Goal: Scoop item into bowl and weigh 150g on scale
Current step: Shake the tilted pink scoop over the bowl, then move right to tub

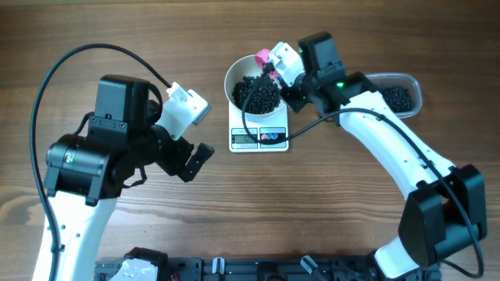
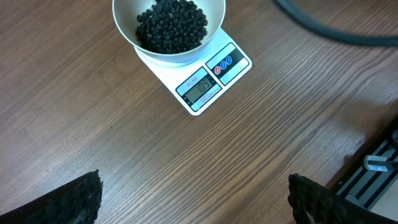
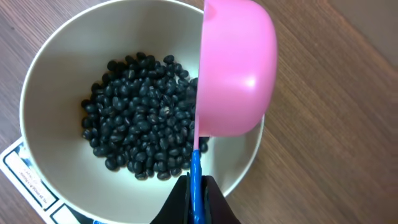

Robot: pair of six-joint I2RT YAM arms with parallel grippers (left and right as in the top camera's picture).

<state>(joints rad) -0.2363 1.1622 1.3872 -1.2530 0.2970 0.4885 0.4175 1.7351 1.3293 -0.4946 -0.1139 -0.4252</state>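
The white bowl [image 1: 231,78] stands on the small white scale [image 1: 259,138], whose display is lit. A heap of black bead-like item [image 1: 258,94] fills the bowl's bottom [image 3: 143,118]. My right gripper [image 3: 196,186] is shut on the blue handle of a pink scoop [image 3: 239,68]. The scoop is tipped on its side over the bowl's far rim, and its inside is hidden from me. Over bare wood to the left of the scale, my left gripper [image 2: 194,193] hangs open with nothing between its fingers. It looks down at the bowl [image 2: 214,25] and scale [image 2: 214,78].
A clear plastic tub [image 1: 412,82] with more black pieces sits at the right, behind my right arm. A black cable [image 1: 94,51] loops over the left arm. A black rail [image 1: 258,269] runs along the table's front edge.
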